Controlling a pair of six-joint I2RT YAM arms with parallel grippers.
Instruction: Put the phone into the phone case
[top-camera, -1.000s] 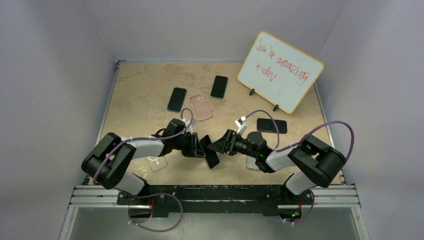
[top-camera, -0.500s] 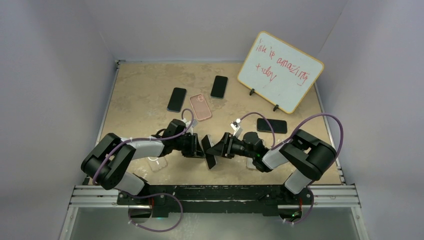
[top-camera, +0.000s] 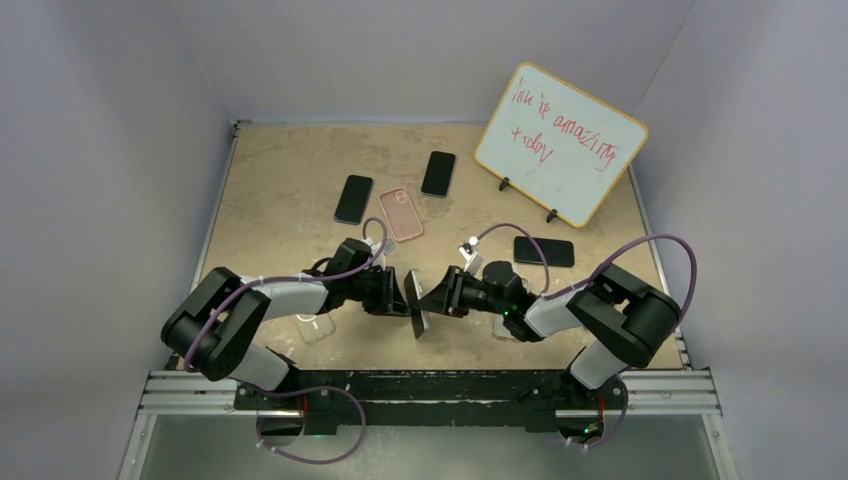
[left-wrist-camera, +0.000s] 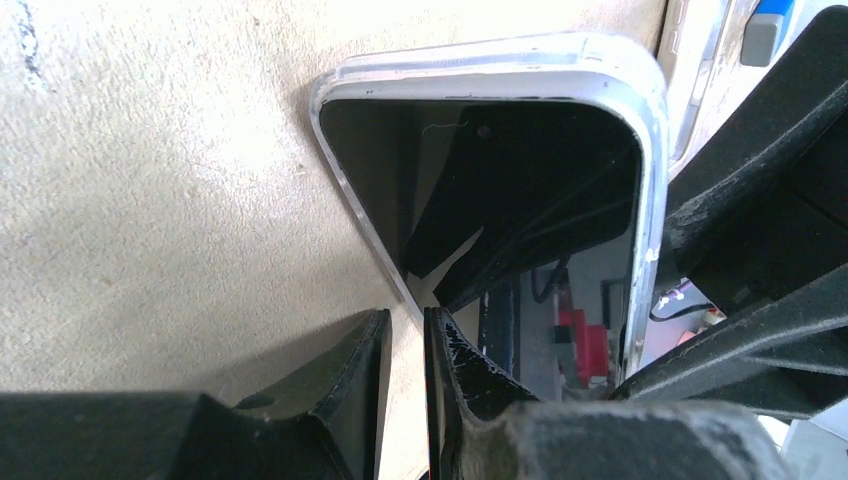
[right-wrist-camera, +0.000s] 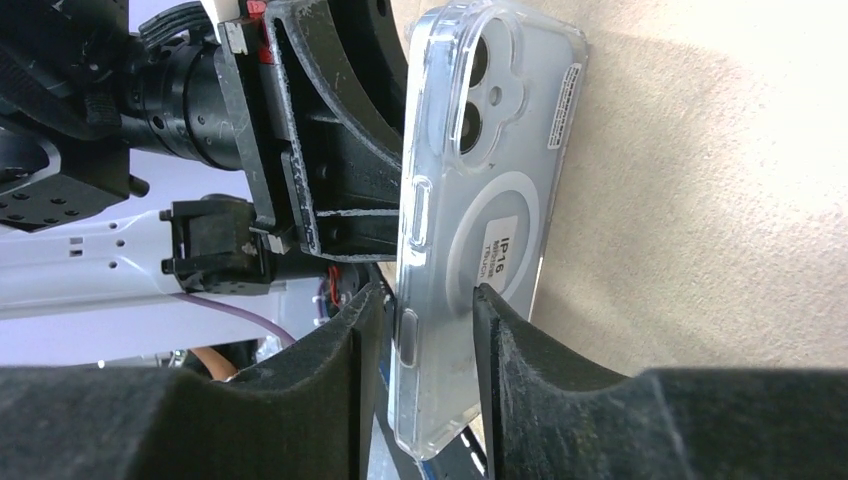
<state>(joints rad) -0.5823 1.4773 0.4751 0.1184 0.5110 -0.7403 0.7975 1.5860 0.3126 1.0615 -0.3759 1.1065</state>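
A phone with a black screen (left-wrist-camera: 500, 200) sits inside a clear phone case (right-wrist-camera: 490, 200) with an "IP16" sticker on its back. The pair stands on edge just above the table, between the two arms (top-camera: 417, 300). My left gripper (left-wrist-camera: 407, 330) is nearly closed, and the lower corner of the phone runs into its narrow gap. My right gripper (right-wrist-camera: 428, 300) is partly open around the case, one pad at the button side and one at the back. In the top view the left gripper (top-camera: 402, 293) and the right gripper (top-camera: 434, 297) face each other across the phone.
A black phone (top-camera: 353, 199), a pink case (top-camera: 400, 214) and another black phone (top-camera: 438, 173) lie at the back. A third black phone (top-camera: 544, 251) lies to the right. A clear case (top-camera: 314, 326) lies under the left arm. A whiteboard (top-camera: 560, 143) stands at the back right.
The right gripper has moved a little toward the front. The phone and case have turned from lying tilted and dark-side-up to standing more upright between the two grippers.
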